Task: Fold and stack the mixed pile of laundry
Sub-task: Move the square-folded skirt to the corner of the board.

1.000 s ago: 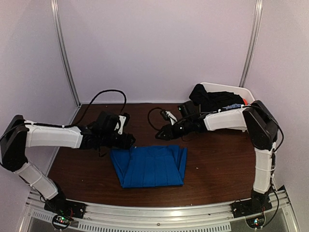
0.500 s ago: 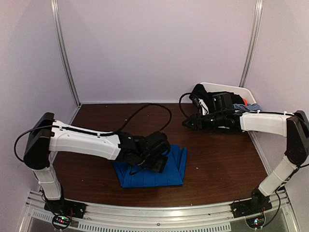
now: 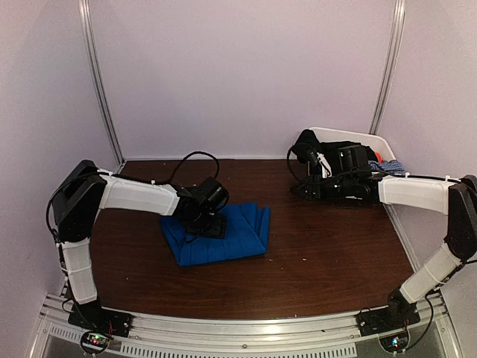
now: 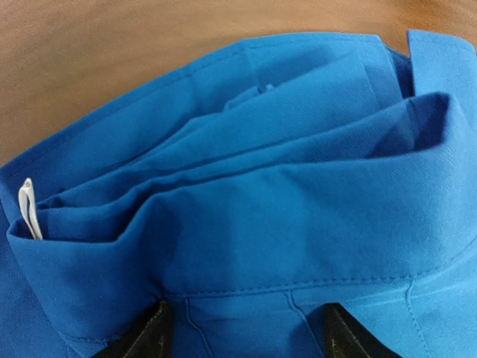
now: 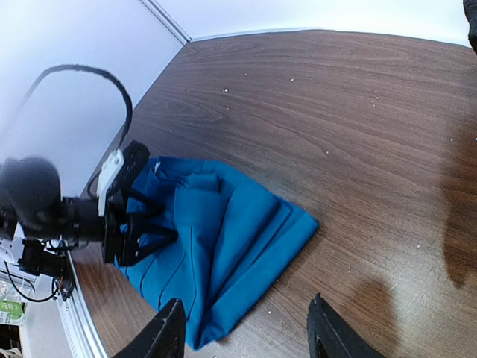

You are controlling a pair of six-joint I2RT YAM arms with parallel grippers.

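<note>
While both arms are stretched out over the brown table [image 3: 335, 253], the blue garment [image 3: 235, 240] lies left of the middle as a folded bundle, several layers deep, with pleats showing along its right edge. The left claw [image 3: 212, 226] is down on the far left part of that bundle. Seen from its own wrist, the two dark fingertips [image 4: 145, 335] stand well apart, and a stitched hem of blue cloth runs across just ahead of them. Nothing is pinched between them, so the claw is spread wide over the cloth and not gripping it. A small white loop [image 4: 26, 209] pokes out of the folds on the left side. A black cable [image 3: 194, 158] arcs above that arm's wrist.

The right claw [image 3: 302, 191] hangs over the far right part of the table, pointing left, just beside the white tub [image 3: 358, 136] in the back right corner. Its fingers are parted and empty, with bare wood below them and the blue bundle well apart from it.

The other clothes are at the tub. A black garment [image 3: 305, 142] is heaped over the tub's left rim. An orange-red piece [image 3: 376, 156] peeks out behind the right arm, and a speckled piece [image 3: 389, 165] lies just beside it.
</note>
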